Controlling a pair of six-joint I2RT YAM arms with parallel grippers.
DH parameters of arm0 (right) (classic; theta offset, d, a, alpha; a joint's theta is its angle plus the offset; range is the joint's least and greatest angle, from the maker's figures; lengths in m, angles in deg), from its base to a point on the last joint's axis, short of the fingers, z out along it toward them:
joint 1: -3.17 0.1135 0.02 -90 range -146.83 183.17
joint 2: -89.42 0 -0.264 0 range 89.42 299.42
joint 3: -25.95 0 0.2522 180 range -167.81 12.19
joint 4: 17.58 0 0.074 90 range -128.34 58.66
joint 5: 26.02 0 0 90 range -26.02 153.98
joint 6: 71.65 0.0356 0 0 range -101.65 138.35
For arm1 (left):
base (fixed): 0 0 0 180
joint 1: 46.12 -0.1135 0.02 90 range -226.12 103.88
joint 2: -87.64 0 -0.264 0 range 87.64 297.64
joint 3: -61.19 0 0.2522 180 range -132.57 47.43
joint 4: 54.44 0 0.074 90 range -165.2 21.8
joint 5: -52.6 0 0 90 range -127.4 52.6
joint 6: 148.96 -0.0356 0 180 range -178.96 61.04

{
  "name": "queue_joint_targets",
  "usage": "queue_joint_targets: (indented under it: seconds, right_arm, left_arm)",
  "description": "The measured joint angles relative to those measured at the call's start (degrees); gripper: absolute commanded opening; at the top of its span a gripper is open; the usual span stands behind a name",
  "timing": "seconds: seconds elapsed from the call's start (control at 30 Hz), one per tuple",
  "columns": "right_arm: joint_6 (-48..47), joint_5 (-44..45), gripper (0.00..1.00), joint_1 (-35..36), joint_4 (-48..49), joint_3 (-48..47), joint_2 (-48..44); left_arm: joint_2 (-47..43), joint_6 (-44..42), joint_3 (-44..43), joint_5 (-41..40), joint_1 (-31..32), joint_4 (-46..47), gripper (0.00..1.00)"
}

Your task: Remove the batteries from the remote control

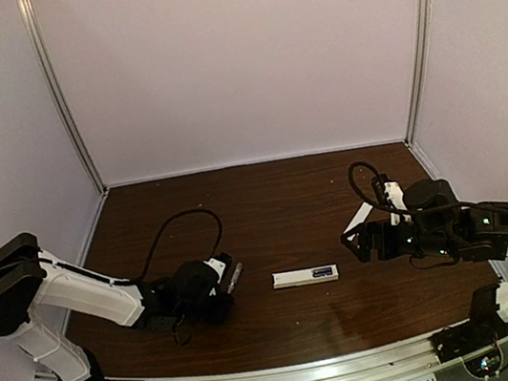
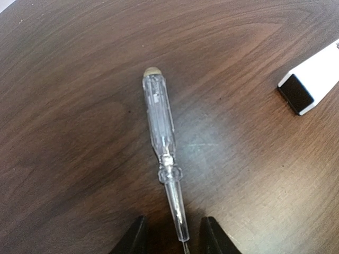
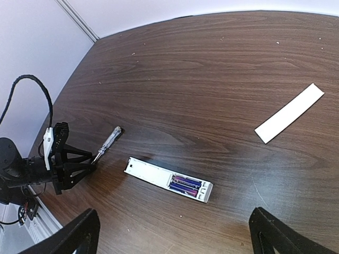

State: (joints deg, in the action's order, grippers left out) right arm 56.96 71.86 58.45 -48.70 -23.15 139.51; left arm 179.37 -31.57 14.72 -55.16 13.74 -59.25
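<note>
Remote [image 1: 304, 276] open, batteries [image 3: 185, 186] still in.
You'll find the white bar flat between the left pincer [image 3: 91, 168] and right pincer [image 1: 352, 245], nearer the right; its uncovered end there holds the purple cells.

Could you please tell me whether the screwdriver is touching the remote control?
Apart. In the right wrist view, bare table separates the screwdriver and the remote control; the top view agrees.
</note>
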Motion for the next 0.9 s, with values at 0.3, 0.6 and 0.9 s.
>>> queue_joint_targets:
  seconds: [0.3, 0.6, 0.9]
  right_arm:
    - [0.4, 0.1, 1.00, 0.0, 0.0, 0.1, 0.0]
    - [0.4, 0.1, 1.00, 0.1, 0.0, 0.2, 0.0]
    - [0.5, 0.1, 1.00, 0.3, -0.1, 0.9, -1.0]
  left_arm:
    - [1.6, 0.0, -1.4, -0.5, 0.0, 0.5, 0.29]
    - [3.6, 0.0, -3.3, -1.8, 0.0, 0.5, 0.19]
    - [5.0, 0.0, -4.4, -4.1, 0.0, 0.7, 0.00]
